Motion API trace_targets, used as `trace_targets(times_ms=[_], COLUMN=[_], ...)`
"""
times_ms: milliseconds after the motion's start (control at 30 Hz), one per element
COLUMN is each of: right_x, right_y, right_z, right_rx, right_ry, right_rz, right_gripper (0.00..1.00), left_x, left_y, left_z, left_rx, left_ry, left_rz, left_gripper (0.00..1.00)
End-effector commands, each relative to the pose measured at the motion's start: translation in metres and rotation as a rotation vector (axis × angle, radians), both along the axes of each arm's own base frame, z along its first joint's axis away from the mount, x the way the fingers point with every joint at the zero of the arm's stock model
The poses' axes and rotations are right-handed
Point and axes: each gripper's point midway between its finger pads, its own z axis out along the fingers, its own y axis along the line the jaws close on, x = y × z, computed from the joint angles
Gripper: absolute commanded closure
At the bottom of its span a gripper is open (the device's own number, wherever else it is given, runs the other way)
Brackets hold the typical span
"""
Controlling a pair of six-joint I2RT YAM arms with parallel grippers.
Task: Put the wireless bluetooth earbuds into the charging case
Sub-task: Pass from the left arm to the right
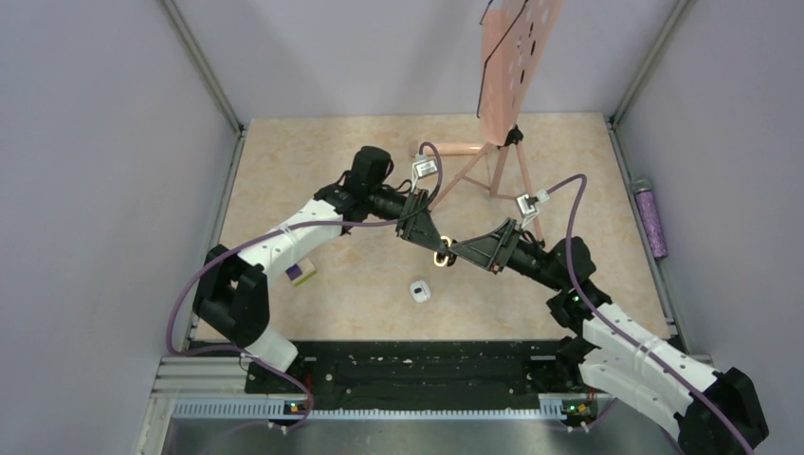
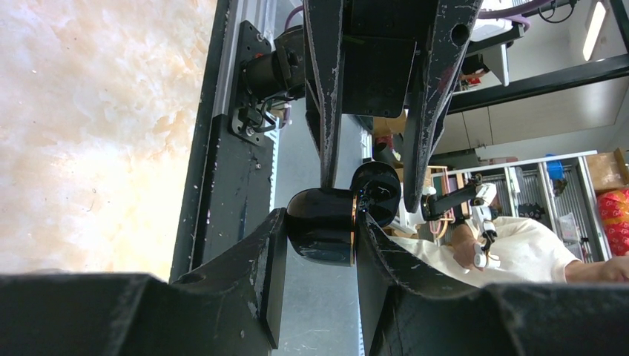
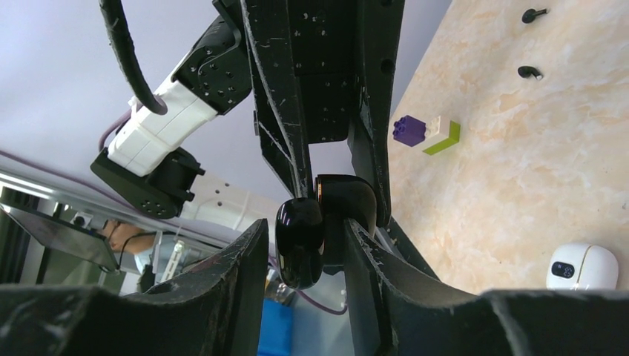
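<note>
A glossy black charging case with a gold rim (image 1: pixel 442 256) hangs in the air between both grippers, above the table's middle. My left gripper (image 2: pixel 320 222) is shut on the case body (image 2: pixel 323 237). The hinged lid (image 3: pixel 300 245) stands open. My right gripper (image 3: pixel 305 230) straddles the lid, with a thin gap at one finger. Two tiny black earbuds (image 3: pixel 532 13) (image 3: pixel 528 72) lie on the table far off, shown only in the right wrist view.
A purple-and-yellow block (image 1: pixel 301 273) lies by the left arm. A small white oval device with a dark display (image 1: pixel 420 291) lies below the grippers. A pink stand with a board (image 1: pixel 512 66) is at the back. A purple bottle (image 1: pixel 650 218) lies by the right wall.
</note>
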Motion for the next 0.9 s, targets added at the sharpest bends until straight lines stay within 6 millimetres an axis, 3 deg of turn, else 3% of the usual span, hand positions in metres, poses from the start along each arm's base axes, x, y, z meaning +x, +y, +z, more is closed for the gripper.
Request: trace_targets(times_ms=[0,867], right_x=[0.002,-0.004], right_y=[0.002,0.001], right_z=[0.021,0.010], right_rx=[0.026,-0.003], right_ry=[-0.055,-0.044], right_rz=[-0.007,-0.008], right_gripper=[0.58,0.58], left_x=[0.003,0.004], left_y=[-0.003,-0.003], left_z=[0.014,0.011], left_rx=[-0.035,-0.025], left_ry=[-0.059,-0.054], left_rz=[-0.008,-0.005], left_gripper=[1.00,1.00])
